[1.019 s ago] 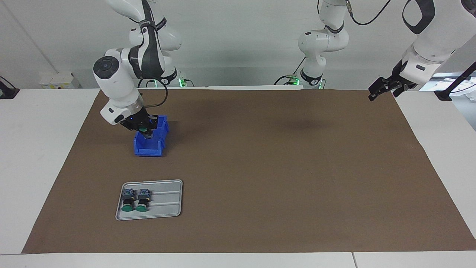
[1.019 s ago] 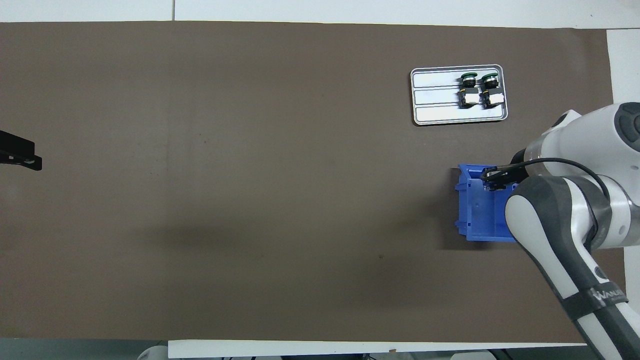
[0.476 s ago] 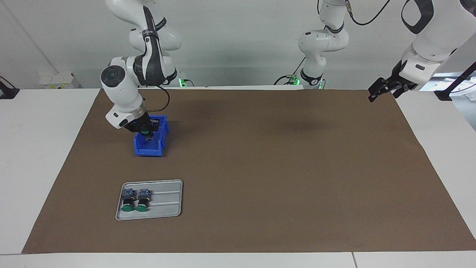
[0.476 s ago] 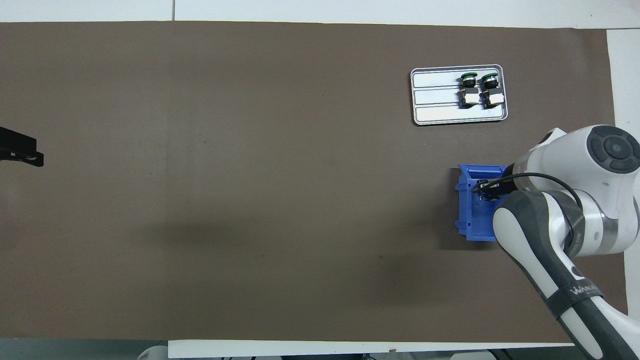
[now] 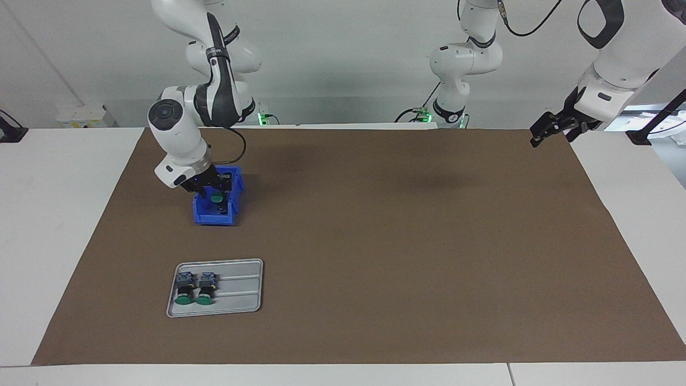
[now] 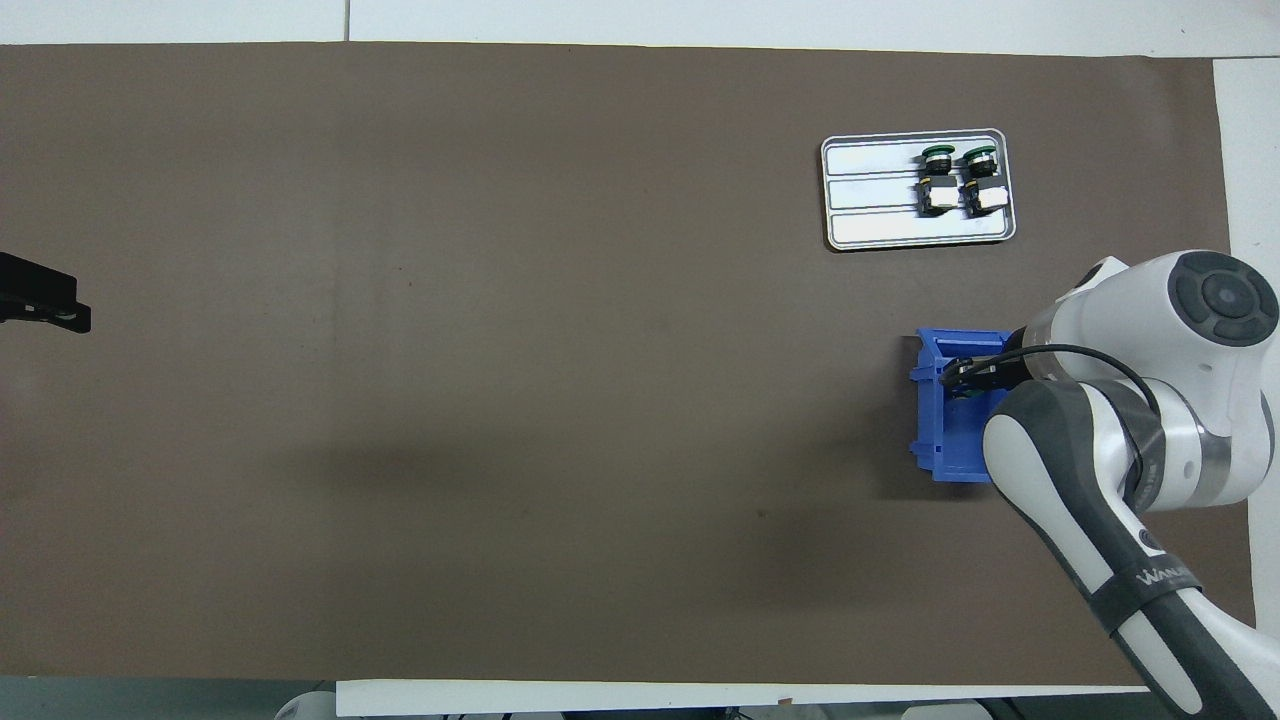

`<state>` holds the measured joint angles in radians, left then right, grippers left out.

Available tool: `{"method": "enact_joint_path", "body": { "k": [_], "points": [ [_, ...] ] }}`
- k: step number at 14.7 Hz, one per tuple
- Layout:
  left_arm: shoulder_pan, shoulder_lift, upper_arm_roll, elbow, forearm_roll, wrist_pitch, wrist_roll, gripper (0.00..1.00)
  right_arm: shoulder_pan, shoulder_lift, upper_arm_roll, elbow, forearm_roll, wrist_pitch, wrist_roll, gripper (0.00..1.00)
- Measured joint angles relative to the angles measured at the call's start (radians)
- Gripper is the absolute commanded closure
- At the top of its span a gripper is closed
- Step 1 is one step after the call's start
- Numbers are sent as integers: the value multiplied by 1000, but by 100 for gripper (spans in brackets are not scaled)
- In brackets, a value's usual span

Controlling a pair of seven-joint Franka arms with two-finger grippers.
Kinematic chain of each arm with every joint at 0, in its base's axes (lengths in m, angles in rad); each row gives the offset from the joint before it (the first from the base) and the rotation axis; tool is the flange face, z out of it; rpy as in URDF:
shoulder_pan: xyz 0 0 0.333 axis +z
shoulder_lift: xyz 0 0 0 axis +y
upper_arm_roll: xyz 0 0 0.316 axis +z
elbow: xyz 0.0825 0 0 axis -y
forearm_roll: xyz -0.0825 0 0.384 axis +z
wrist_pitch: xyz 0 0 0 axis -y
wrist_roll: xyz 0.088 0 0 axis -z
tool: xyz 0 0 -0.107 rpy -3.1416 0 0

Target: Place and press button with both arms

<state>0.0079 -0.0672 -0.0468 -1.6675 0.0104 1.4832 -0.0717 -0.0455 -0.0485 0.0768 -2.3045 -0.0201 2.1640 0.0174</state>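
Note:
My right gripper [image 5: 214, 196] reaches down into a blue bin [image 5: 213, 219] at the right arm's end of the table. It is letting go of a button [image 5: 216, 199] whose green cap shows between the fingers. In the overhead view this gripper [image 6: 957, 379] is over the bin [image 6: 945, 452], at the part farther from the robots. Two more buttons [image 5: 184, 289] [image 5: 204, 289] lie side by side on a grey tray [image 5: 238, 292], farther from the robots than the bin. My left gripper [image 5: 545, 129] hangs open and empty over the mat's edge at the left arm's end and waits.
A brown mat [image 5: 375, 241] covers most of the white table. The tray [image 6: 870, 190] has ribbed slots, with the two buttons [image 6: 937, 180] at one end. Two slimmer white arms with green-lit bases [image 5: 447, 112] stand at the robots' edge.
My right arm has swung and its wrist has tilted; the gripper and the green cap have shifted within the bin, downward. The left gripper has barely moved.

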Motion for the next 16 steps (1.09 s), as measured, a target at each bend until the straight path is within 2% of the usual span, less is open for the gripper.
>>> {"method": "enact_joint_path", "body": {
  "k": [1, 2, 3, 11, 16],
  "points": [
    [-4, 0, 0, 0, 0, 0, 0, 0, 0, -1, 0, 8, 0, -2, 0, 26],
    [-7, 0, -1, -1, 0, 0, 0, 0, 0, -2, 0, 24, 0, -11, 0, 9],
    [-8, 0, -2, -1, 0, 0, 2, 0, 0, -4, 0, 53, -1, -35, 0, 1],
    [-33, -1, -3, -1, -4, 0, 25, 0, 1, -32, 2, 471, -1, -432, -1, 1],
    [-34, -2, -3, -1, -4, 0, 27, 0, -23, 23, -3, 693, 1, -632, -3, 1]
  ]
}}
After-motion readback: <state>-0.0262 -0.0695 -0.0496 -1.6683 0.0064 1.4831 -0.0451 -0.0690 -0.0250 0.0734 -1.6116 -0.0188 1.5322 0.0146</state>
